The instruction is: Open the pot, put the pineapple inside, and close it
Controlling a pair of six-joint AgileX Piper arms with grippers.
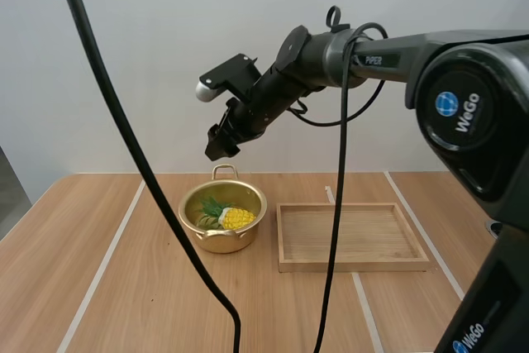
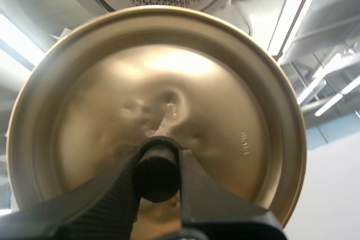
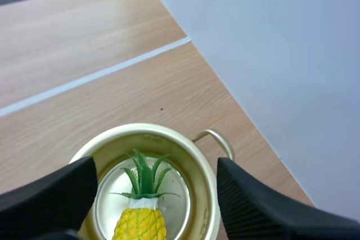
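The left gripper (image 2: 159, 164) is grasping the gold lid (image 2: 169, 82) by its black knob (image 2: 157, 181), jaws clenched on the knob. On the desk (image 1: 124, 287), the open gold pot (image 1: 221, 241) is sitting near the middle, towards the far edge, just left of the wooden tray (image 1: 355, 264) and apart from it. The pineapple (image 1: 235, 218) is lying inside the pot, its green leaves pointing mostly left. The right gripper (image 1: 219, 145) is hanging above the pot's far rim, its fingers (image 3: 247, 206) standing released and holding nothing.
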